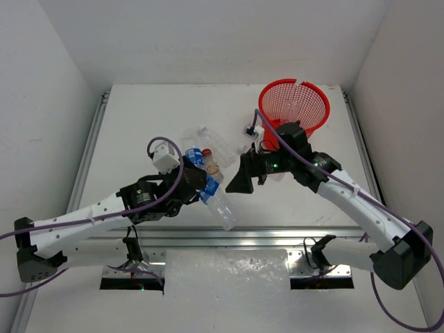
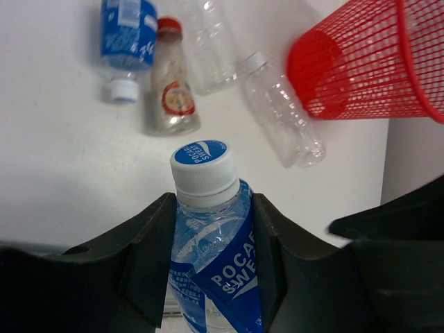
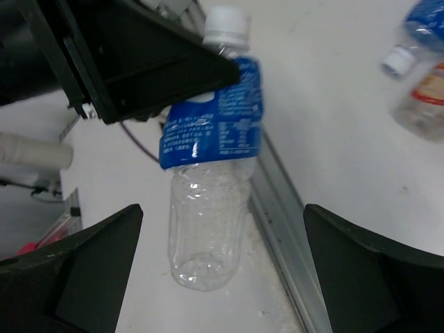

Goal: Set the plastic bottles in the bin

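The white surface (image 1: 139,125) carries everything. At its far right stands the bin (image 1: 313,114), upright with its mouth up and the notch in its rim on the far side. A clear form (image 1: 291,111) shows through the mesh, too faint to name.

The left gripper (image 1: 197,182) is near the middle of the surface, its jaws clamped on the held bottle (image 1: 220,207) just below the white cap. In the left wrist view a finger (image 2: 149,257) presses each side of the blue label.

The right gripper (image 1: 239,179) is just to the right of this bottle and faces it. Its jaws are wide apart and grip nothing. In the right wrist view the bottle lies between the two fingers (image 3: 76,277), apart from both.

The held bottle's long axis runs diagonally in the top view. The cap points far-left toward the loose bottles, and the clear base points near-right, over the metal rail (image 1: 277,234). Whether the base touches anything cannot be told.

Four more bottles lie on their sides just beyond that cap, between the left gripper and the bin. The second blue-labelled bottle (image 2: 128,31) and the red-capped bottle (image 2: 170,97) lie side by side, pointing opposite ways. The white cap faces the left gripper and the red cap faces away. Two unlabelled bottles (image 2: 284,114) lie aslant beside them, nearer the bin.
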You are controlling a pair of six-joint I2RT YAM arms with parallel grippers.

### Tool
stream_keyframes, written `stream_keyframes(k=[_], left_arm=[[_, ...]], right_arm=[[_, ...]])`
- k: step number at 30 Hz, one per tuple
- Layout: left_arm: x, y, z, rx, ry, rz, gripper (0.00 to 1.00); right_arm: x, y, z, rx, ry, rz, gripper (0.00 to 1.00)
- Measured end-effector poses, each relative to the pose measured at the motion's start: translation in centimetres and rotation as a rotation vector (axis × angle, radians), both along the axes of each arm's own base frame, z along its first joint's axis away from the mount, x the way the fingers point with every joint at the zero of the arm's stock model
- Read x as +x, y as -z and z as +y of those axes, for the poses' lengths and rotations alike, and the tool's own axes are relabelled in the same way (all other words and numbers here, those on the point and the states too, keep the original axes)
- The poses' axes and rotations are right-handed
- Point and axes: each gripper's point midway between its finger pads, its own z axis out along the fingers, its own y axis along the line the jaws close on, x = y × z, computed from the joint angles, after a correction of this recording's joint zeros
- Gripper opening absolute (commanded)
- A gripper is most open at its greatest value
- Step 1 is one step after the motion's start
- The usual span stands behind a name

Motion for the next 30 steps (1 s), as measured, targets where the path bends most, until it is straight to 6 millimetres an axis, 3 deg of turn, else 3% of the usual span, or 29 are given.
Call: stream_keyframes(k=[4,11,14,15,16,18,19,20,21,23,24,26,27,30], left_arm=[[0.9,-3.3,-0.4,0.035,0.047,-0.093,0.0],[1.6,-6.6,-1.4,0.042,0.098,-0.173,0.0],[1.9,-7.8,-1.8,0.03,0.106,-0.199,0.0],[2.0,-8.1,-1.9,0.025,0.108,-0.207,0.0],[2.1,-8.4,-2.0,0.022,0.11,-0.213,0.0],[2.2,-8.9,-2.2,0.015,0.112,-0.225,0.0],[2.2,-8.9,-2.2,0.023,0.116,-0.227,0.05],[2.2,-9.0,-2.2,0.026,0.117,-0.229,0.12],[2.2,-9.1,-2.3,0.028,0.119,-0.232,0.31],[2.3,-9.4,-2.4,0.033,0.124,-0.235,0.51],[2.4,-9.6,-2.5,0.031,0.124,-0.238,0.68],[2.5,-10.2,-2.6,0.032,0.122,-0.247,0.83],[2.6,-10.5,-2.6,0.031,0.119,-0.25,0.99],[2.8,-11.9,-2.4,0.031,0.101,-0.26,1.0]], right_arm=[[-2.0,-0.4,1.8,0.05,-0.088,0.0,0.99],[-3.1,-0.7,3.8,0.091,-0.128,-0.034,0.99],[-3.1,-0.4,4.3,0.09,-0.123,-0.038,0.95],[-3.2,0.0,4.5,0.084,-0.122,-0.032,0.89],[-3.1,0.2,4.7,0.081,-0.121,-0.028,0.65],[-3.0,0.7,4.8,0.075,-0.111,-0.026,0.37],[-2.9,0.7,4.9,0.079,-0.108,-0.033,0.25],[-2.8,0.7,4.9,0.078,-0.091,-0.024,0.07],[-2.8,0.8,4.9,0.08,-0.09,-0.031,0.01],[-2.4,0.6,4.9,0.082,-0.071,-0.049,0.0],[-2.4,0.6,4.8,0.081,-0.061,-0.054,0.0],[-2.0,0.5,4.5,0.074,-0.029,-0.079,0.0],[-1.7,0.4,4.4,0.069,-0.012,-0.091,0.0],[-0.4,0.6,3.9,0.04,0.056,-0.124,0.0]])
